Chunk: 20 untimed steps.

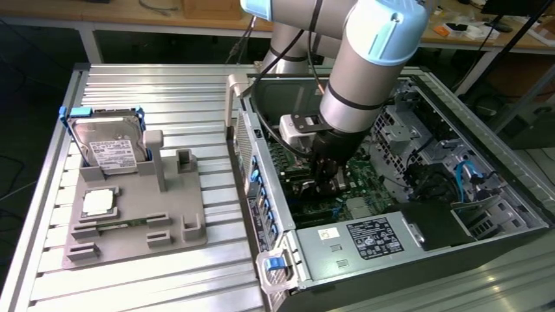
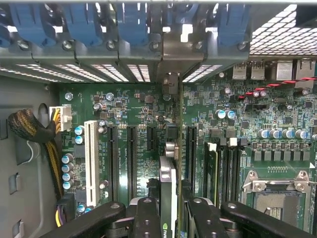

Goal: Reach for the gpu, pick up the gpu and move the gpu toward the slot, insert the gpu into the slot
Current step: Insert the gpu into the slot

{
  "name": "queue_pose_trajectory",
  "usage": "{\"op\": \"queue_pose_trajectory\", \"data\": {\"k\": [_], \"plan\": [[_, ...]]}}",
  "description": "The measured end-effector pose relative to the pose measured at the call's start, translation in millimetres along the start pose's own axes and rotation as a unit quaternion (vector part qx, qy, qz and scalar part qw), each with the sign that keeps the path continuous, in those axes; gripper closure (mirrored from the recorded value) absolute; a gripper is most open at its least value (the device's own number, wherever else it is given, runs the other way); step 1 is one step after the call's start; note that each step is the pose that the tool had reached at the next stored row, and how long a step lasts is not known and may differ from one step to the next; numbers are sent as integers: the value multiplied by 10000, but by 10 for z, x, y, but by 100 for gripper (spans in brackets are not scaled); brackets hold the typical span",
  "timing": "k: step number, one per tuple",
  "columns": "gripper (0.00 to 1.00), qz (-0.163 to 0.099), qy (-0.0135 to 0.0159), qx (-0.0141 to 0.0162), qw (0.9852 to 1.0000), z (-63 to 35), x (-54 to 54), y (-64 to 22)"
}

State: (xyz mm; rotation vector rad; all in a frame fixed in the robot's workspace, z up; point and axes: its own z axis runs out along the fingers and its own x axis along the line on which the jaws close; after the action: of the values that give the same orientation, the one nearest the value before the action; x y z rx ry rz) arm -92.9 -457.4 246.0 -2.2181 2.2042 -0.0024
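Arm reaches down into the open computer case (image 1: 381, 257), right of centre in the exterior view. Hand (image 1: 319, 185) sits low over the green motherboard (image 1: 290, 162), deep between the case walls.

Wrist view: hand (image 2: 168, 210) at bottom centre, black fingers (image 2: 146, 218) narrowed on either side of the gpu (image 2: 167, 186). The card stands on edge, seen end-on from above, its thin edge running up the middle of the frame toward the silvery end bracket (image 2: 171, 82) near the case's rear wall. Hand is holding the gpu; grip looks firm, fingers pressed to both faces.

Card lies in line with the row of long connectors on the board, between the black ones at centre left (image 2: 131, 153) and the black one at centre right (image 2: 189, 148). The slot it goes to is hidden under the card itself; no blue strip can be made out beneath it. Cannot tell whether the card's lower edge is seated or just above the connector.

On the desk (image 1: 147, 84), left half of the exterior view, the grey fixture (image 1: 130, 224) carries the hard drive (image 1: 108, 146) and the processor chip (image 1: 98, 203); an upright holder (image 1: 184, 160) there stands empty.

Progress, as judged: reach and pick-up done, card carried into the case and lined up. Insertion is under way or nearly so; release not yet done.
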Motion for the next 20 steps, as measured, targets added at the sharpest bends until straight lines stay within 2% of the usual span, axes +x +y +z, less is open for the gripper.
{"op": "queue_pose_trajectory", "data": {"k": [12,13,14,15,16,20], "plan": [[73,1,-9,10,10000,-27,-2,5],[72,1,-2,10,10000,-46,-1,5],[66,1,-2,10,10000,-61,-1,5],[66,0,-2,10,10000,-84,-1,4],[60,0,-1,10,10000,-105,-1,4],[60,-1,0,11,10000,-237,-3,2]]}}
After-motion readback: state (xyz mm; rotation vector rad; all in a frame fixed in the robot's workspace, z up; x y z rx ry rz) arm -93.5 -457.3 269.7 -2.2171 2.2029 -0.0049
